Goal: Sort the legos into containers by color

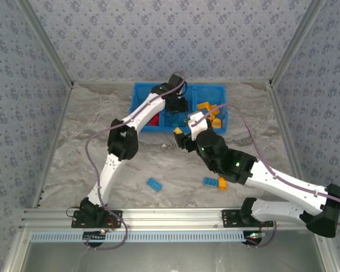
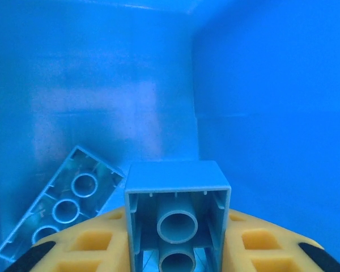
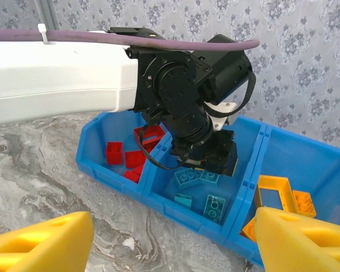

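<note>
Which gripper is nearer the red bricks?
Left. The left gripper, holding a teal brick, is in the middle compartment beside the red bricks; the right gripper hovers in front of the bin.

The bin (image 1: 140,93) stands at the far middle of the desk (image 1: 73,141), its three compartments side by side. The left arm (image 1: 110,164) reaches over the bin's near wall. The left gripper (image 3: 207,161) hangs inside the middle compartment (image 3: 187,218) with a held brick (image 2: 177,187) between its jaws, and a second brick (image 2: 62,207) lies on the floor to its left. Several bricks (image 3: 122,156) lie in the left compartment (image 3: 93,158). A frame (image 3: 275,190) lies in the right compartment (image 3: 323,164). The right gripper (image 3: 173,241) hovers before the bin. Nearer the arms' bases, a lone brick (image 1: 154,184) lies to the left and two touching bricks (image 1: 211,181) to the right.
</note>
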